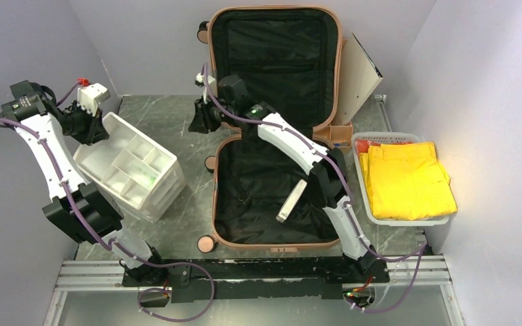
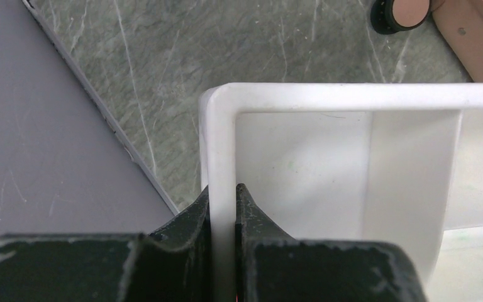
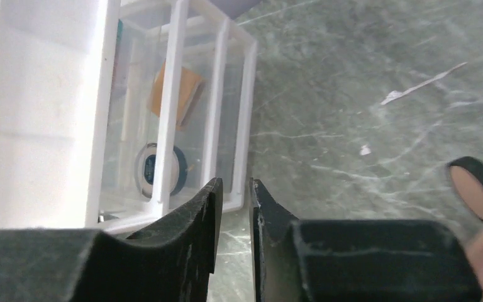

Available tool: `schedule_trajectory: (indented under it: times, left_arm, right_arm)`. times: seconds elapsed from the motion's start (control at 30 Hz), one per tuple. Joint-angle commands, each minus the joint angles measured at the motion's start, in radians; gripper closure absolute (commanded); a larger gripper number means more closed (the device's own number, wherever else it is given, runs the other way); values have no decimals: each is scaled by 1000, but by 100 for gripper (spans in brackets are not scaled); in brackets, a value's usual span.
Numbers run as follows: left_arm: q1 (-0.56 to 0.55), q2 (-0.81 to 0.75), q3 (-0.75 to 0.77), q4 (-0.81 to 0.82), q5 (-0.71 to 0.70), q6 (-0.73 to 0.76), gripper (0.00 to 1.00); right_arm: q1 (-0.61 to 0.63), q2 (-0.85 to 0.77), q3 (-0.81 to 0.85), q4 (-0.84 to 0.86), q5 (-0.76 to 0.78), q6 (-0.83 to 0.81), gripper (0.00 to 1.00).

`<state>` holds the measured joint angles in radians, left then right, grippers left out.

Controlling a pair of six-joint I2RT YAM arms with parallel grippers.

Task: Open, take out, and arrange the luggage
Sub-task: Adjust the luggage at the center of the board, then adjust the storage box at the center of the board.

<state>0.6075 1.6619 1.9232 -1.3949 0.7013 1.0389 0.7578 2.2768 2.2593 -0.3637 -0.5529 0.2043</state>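
1. I see a grey-green marbled tabletop (image 1: 170, 122) spanning the work area.
2. Plain pale lilac walls (image 1: 20, 41) box it in left, back and right.
3. A metal rail (image 1: 88, 275) edges the near side.

Bright, even light with soft shadows; wrist views blur up close, and the white organizer (image 3: 38, 94) glares
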Motion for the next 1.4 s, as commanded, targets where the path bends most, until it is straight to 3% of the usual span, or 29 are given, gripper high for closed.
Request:
schedule_trajectory:
  times: [0.0,0.23,0.67,1.03,1.3,1.37]
  left_arm:
    - [8,-42,78,-9,177,26,95]
    - [31,-79,59,-10,261,44,95]
    - [32,-120,-29,-10,289,73,95]
    - [32,-118,-81,0,276,77,95]
    - [32,-120,-136,102,242,-19,95]
    - [31,-126,-155,147,217,-64,95]
  right_arm:
    - [39,95,48,38,-43,58,76]
    - [73,221,70,117,-76,69,83]
    - [80,303,-21,358,-423,322,91]
    - [108,374,-23,344,-385,305,89]
    - [125,396,-78,562,-508,487,85]
    - [128,397,-59,521,-488,442,83]
